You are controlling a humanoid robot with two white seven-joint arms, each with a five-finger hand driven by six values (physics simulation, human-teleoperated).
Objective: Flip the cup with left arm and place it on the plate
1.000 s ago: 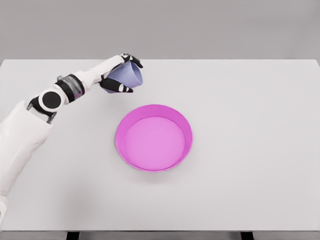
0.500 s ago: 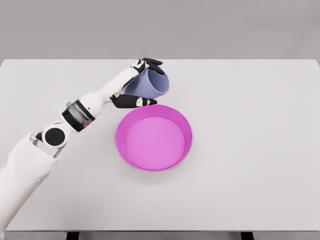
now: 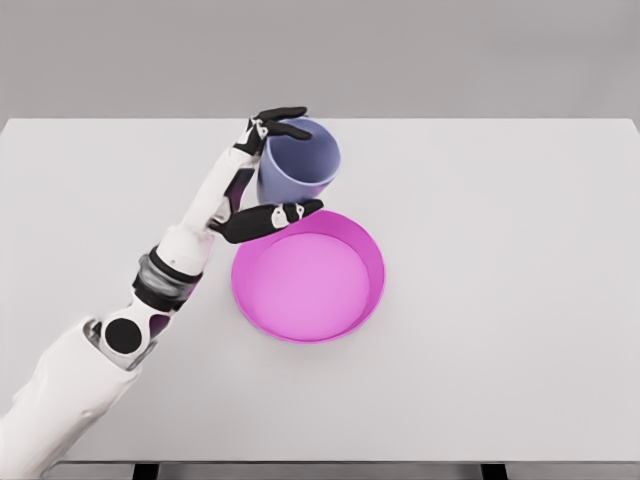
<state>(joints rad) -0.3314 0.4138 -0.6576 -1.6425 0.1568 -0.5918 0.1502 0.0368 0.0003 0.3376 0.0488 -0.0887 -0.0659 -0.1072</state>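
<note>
Unlabelled, left hand (image 3: 258, 175) grips cup (image 3: 298, 162) beside plate (image 3: 372, 262).

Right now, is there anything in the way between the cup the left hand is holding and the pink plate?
Nothing visible stands in the way. The left hand grips the purple cup just beyond the pink plate's far rim, and the plate's inside shows nothing in it. Only the hand's own thumb lies near that rim.
</note>
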